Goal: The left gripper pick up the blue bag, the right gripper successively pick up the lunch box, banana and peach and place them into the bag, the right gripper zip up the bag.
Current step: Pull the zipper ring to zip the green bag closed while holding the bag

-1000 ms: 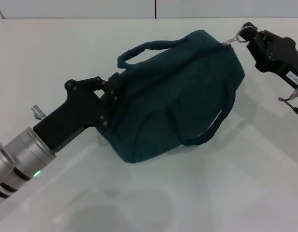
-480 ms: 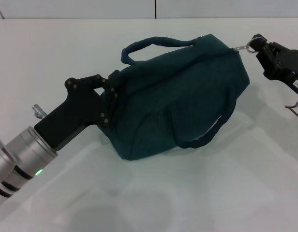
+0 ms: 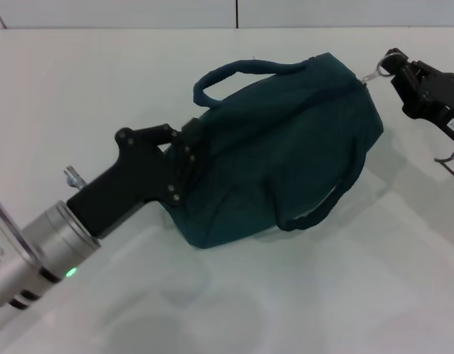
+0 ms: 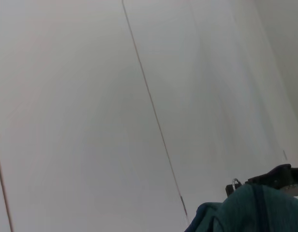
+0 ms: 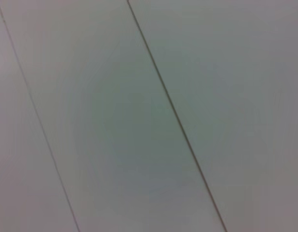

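Note:
The blue bag [image 3: 286,147] lies tilted on the white table [image 3: 79,81], its top closed; one handle [image 3: 234,70] arches at the back and the other [image 3: 337,192] hangs down the front. My left gripper [image 3: 189,155] is shut on the bag's left end. At the bag's far right corner my right gripper [image 3: 389,65] is shut on the metal zipper ring [image 3: 374,74]. The left wrist view shows a corner of the bag [image 4: 250,212] and the ring [image 4: 234,185]. The lunch box, banana and peach are out of view.
The right arm's black body and thin cables [image 3: 452,158] sit at the right edge. The right wrist view shows only a pale surface with dark seams [image 5: 173,111].
The bag has shifted to the right with both grippers. The right gripper drew the zipper ring rightward, then held still. The left arm pushed in toward the right.

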Motion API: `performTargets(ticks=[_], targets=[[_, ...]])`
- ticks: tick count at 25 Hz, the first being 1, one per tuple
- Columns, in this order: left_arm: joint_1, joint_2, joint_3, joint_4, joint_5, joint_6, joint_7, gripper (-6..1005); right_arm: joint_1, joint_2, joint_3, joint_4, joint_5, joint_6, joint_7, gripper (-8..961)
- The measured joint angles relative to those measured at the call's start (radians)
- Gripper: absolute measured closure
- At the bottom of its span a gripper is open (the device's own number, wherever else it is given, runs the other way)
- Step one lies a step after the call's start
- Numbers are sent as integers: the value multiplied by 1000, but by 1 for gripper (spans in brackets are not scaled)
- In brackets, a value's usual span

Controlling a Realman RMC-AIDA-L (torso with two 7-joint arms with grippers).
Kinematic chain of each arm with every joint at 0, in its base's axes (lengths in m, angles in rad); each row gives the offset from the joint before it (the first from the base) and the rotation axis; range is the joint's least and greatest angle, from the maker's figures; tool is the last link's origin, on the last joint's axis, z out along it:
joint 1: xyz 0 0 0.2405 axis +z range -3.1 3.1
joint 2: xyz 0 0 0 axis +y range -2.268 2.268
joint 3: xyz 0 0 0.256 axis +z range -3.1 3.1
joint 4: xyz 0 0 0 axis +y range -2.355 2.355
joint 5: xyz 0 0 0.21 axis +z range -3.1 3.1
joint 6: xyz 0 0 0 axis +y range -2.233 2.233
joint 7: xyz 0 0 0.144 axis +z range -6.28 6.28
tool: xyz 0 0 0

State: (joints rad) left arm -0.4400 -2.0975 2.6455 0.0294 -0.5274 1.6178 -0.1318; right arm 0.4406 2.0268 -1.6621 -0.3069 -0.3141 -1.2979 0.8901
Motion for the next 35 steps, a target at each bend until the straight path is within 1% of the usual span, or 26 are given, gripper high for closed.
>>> performTargets(ticks=[5, 8, 12, 14, 17, 20, 23, 25, 29, 33, 35], targets=[[45, -1, -12, 93, -15, -55, 128, 901, -2, 1, -1, -2, -4, -4, 3, 932], [61, -1, -12, 127, -16, -54, 131, 899, -3, 1, -2, -2, -5, -5, 4, 932], [70, 2, -12, 160, -36, -49, 67, 896, -3, 1, -2, -2, -5, -5, 4, 932], [62, 4, -12, 158, -47, -46, -7, 826, -3, 1, -2, -2, -6, -6, 4, 932], [30, 15, -9, 143, -43, -42, -165, 722, -2, 1, -2, -1, -6, -6, 4, 932], [-19, 33, -3, 106, -8, -5, -316, 594, -3, 1, -2, 2, -3, -6, 2, 932], [-82, 44, -1, 51, 46, 42, -442, 455, -1, 1, -2, 7, -2, -6, 2, 932], [-136, 46, -1, 13, 83, 47, -518, 408, 0, 1, -2, 7, -2, -6, 0, 932], [-267, 47, -1, -77, 163, 45, -659, 314, 0, 1, -2, 7, -1, -6, -1, 932], [-379, 50, 6, -142, 214, 46, -781, 316, 1, 1, -2, 6, 1, -6, -2, 933], [-424, 52, 29, -163, 221, 44, -819, 317, 1, 1, -2, 5, 1, -4, -3, 933]])
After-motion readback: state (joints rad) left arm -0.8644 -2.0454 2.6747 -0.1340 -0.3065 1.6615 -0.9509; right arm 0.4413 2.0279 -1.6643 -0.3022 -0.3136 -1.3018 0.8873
